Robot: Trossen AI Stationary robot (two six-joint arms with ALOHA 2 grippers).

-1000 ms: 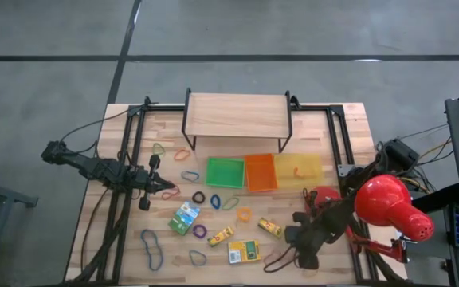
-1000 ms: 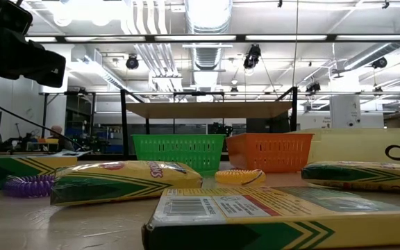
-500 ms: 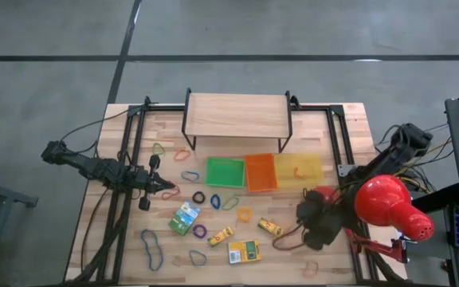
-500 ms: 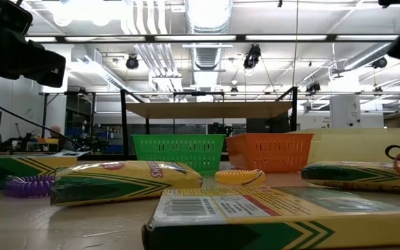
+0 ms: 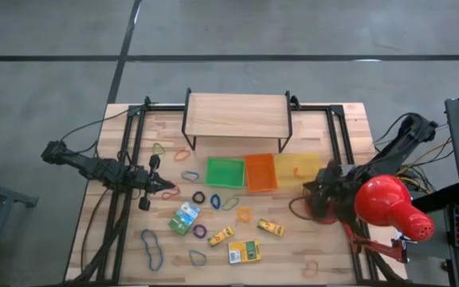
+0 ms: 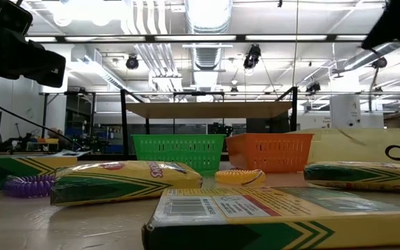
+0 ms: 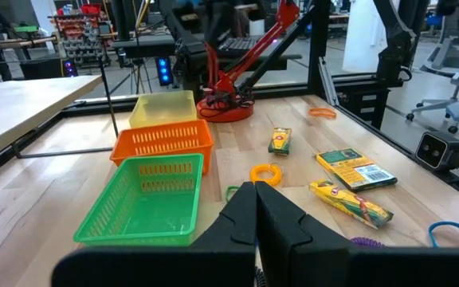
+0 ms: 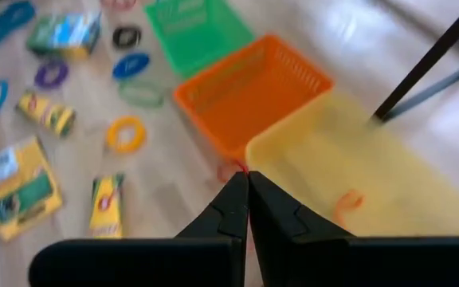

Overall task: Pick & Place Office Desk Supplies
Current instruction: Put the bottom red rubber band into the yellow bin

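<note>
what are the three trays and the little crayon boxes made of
The green tray, orange tray and yellow tray look like moulded plastic: slotted mesh walls on the green and orange ones, uniform bright colour, slight sheen. The yellow one seems a little see-through. The crayon boxes look like thin printed cardboard with a glossy coat: flat folded panels, sharp edges, a barcode label. The table underneath is wood planks.

table (image 5: 333,263): pale wood planks, matt, visible grain
shelf (image 5: 236,115): light wood board, smooth, on thin black metal legs
green tray (image 7: 146,203): plastic mesh, slightly glossy
orange tray (image 7: 164,142): the same ribbed plastic mesh
yellow tray (image 8: 349,171): translucent plastic, smooth
boxes (image 6: 113,182): printed cardboard, satin sheen
rubber bands (image 5: 151,249): thin rubber, matt
lamp (image 5: 389,206) at 3 o'clock: glossy red shade
grippers (image 7: 255,209): dark matt plastic
</note>
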